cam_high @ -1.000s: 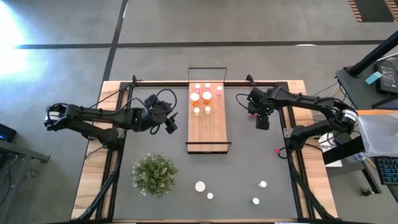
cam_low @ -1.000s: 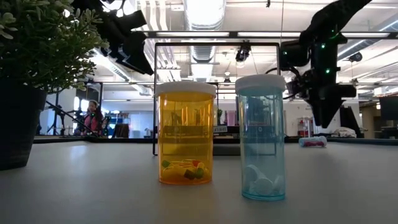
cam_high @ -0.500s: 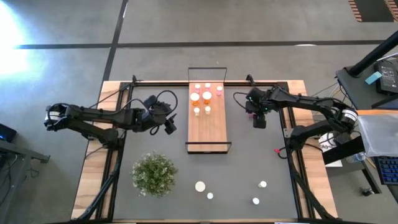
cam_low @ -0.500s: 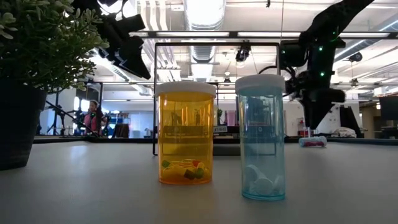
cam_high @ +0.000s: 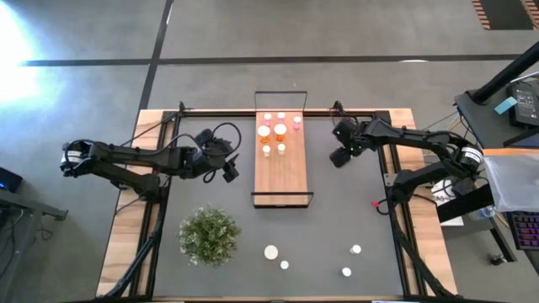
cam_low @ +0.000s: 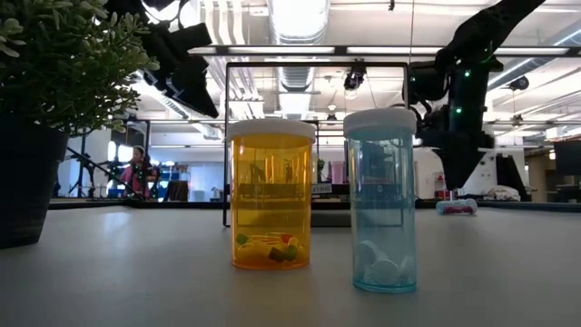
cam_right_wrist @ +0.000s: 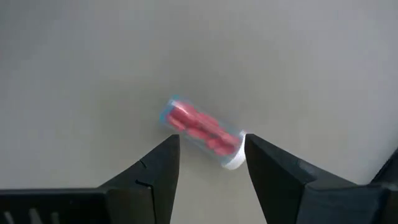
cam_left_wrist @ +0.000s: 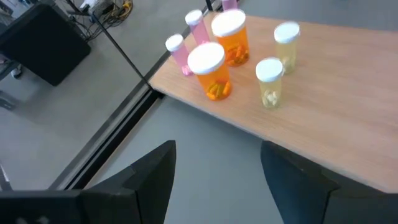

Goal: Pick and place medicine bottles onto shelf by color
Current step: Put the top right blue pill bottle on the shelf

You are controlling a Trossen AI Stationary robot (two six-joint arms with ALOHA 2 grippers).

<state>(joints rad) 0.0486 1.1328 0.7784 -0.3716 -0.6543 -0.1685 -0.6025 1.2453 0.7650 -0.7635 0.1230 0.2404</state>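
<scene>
A small bottle of red pills (cam_right_wrist: 202,132) lies on its side on the surface right of the shelf (cam_high: 280,172). The right claw (cam_high: 340,155) hangs over it, empty and parted, the bottle's long axis running slantwise across the gap. The left claw (cam_high: 229,169) waits released left of the shelf.

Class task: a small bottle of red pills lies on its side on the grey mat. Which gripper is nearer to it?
Right. The right gripper hangs open just above the fallen bottle; the left gripper waits across the shelf.

light: bright, overhead | glare: floor top-left, high view | blur: lying bottle (cam_right_wrist: 202,132)
</scene>
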